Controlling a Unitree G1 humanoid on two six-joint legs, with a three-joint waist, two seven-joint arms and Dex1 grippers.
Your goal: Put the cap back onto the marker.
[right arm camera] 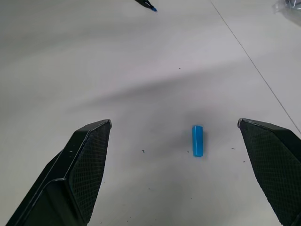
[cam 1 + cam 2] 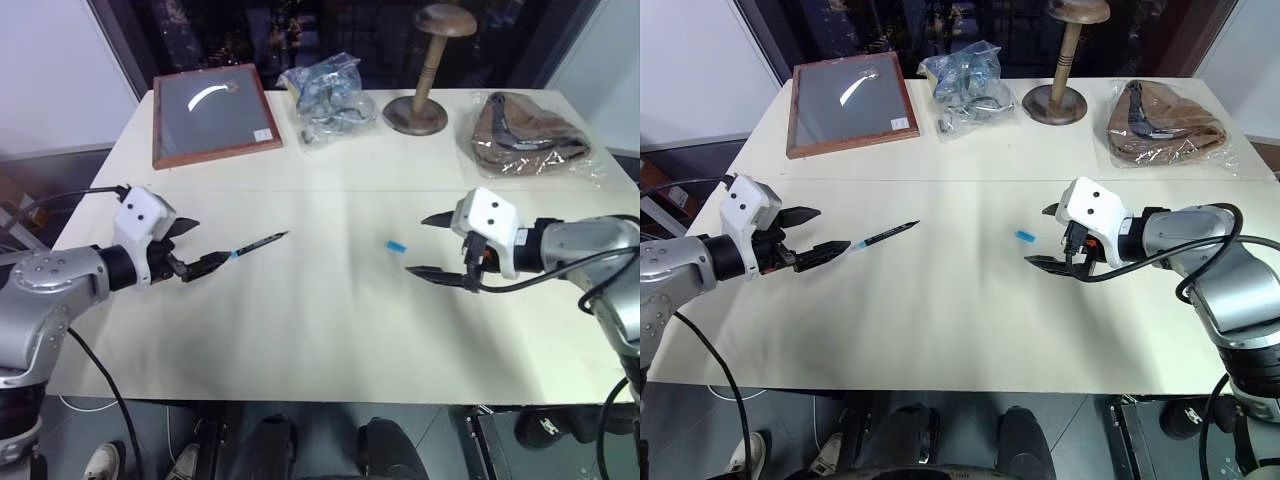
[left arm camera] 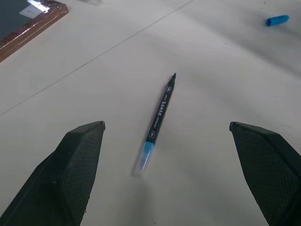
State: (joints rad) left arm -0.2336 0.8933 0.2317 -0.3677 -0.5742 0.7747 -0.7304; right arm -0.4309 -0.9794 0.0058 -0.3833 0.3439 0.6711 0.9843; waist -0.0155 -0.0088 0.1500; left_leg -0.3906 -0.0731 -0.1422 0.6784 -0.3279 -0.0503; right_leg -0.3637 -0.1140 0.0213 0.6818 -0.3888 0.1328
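The marker (image 2: 258, 243), a thin black stick with a light blue band, lies flat on the white table (image 2: 330, 330), left of centre. Its banded end points toward my left gripper (image 2: 196, 246), which hovers open just short of it, holding nothing. In the left wrist view the marker (image 3: 158, 117) lies between and ahead of the two fingers. The cap (image 2: 397, 245), a tiny light blue cylinder, lies right of centre. My right gripper (image 2: 430, 245) stands open just to the right of it, empty. The right wrist view shows the cap (image 1: 197, 140) on the table ahead of the spread fingers.
Along the table's far side stand a wood-framed dark board (image 2: 212, 112), a clear bag of small parts (image 2: 328, 88), a wooden stand with a round base (image 2: 420, 100) and a bagged brown item (image 2: 525, 130). A seam runs across the tabletop behind the marker and cap.
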